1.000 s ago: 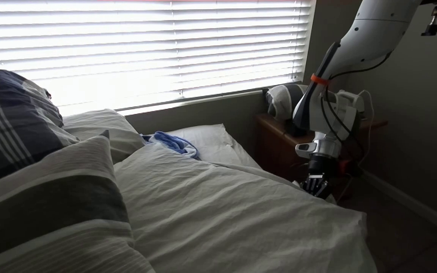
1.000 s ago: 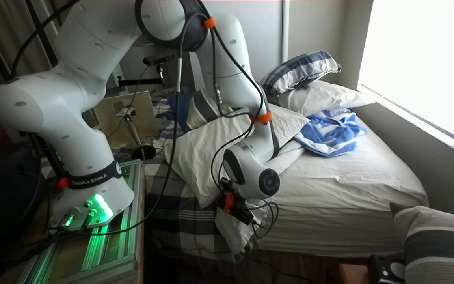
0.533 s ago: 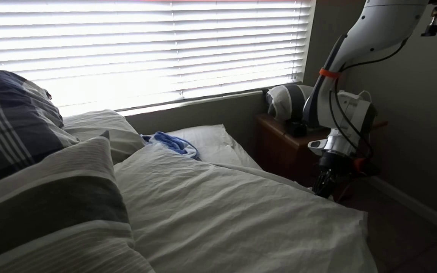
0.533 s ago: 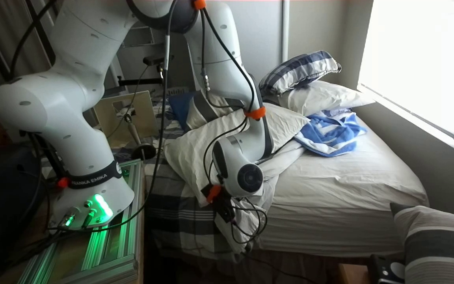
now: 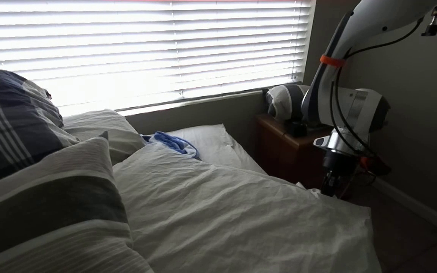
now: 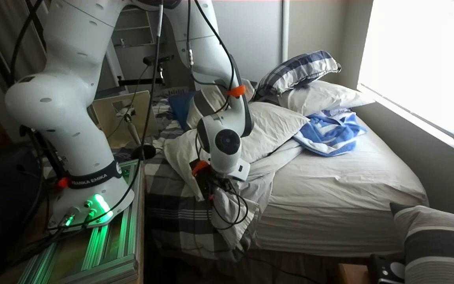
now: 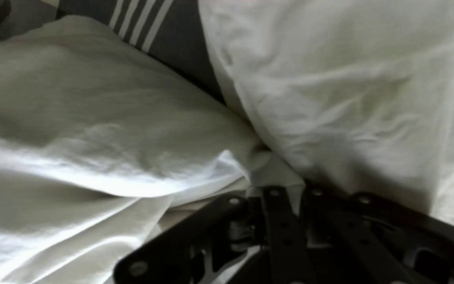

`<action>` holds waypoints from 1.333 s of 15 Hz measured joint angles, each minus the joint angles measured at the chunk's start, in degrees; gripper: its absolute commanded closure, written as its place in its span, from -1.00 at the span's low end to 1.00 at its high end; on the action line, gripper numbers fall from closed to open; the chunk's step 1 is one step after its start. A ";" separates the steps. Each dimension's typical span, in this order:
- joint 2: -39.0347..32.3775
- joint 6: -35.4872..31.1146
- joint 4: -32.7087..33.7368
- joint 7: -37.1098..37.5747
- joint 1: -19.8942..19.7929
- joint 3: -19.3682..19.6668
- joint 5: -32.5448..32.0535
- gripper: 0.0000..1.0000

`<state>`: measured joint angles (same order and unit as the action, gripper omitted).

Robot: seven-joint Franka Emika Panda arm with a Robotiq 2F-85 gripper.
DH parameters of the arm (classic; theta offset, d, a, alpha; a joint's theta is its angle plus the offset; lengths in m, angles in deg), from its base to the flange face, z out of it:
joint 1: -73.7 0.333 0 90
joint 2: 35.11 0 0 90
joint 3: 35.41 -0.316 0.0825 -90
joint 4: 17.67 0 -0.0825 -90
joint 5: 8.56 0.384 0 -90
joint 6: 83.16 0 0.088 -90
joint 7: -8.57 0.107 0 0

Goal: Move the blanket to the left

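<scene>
A blanket (image 7: 73, 90) pinched by the tool (image 7: 296, 193)

A fold is clamped between the fingertips (image 7: 275, 201). In the wrist view the cloth is spread to their left; in an exterior view, draped over the mattress (image 6: 341, 232) edge, seemingly run back toward the blue towel (image 6: 331, 134).

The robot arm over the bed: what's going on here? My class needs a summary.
The robot arm is handling the pale blanket at the edge of the bed. Its pincer seems closed on a fold. The aim is to move the blanket left; it lies rumpled, beside a blue-and-white cloth.
</scene>
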<state>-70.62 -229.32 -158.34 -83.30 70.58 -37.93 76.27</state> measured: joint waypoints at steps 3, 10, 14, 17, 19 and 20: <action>1.37 -1.57 -1.06 2.90 3.36 0.05 -0.03 0.97; 2.96 -5.87 -2.20 3.29 5.02 -2.86 -0.04 0.97; 3.06 -8.41 -2.60 3.48 5.27 -4.65 -0.04 0.17; 3.88 -9.70 -4.46 6.09 5.63 -5.62 -0.17 -0.22; 5.34 -12.21 -5.92 11.13 6.31 -5.89 -0.11 -0.52; 6.51 -13.89 -6.86 13.96 6.75 -6.06 0.00 -0.65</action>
<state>-64.10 -243.21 -165.20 -69.34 77.33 -43.99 76.27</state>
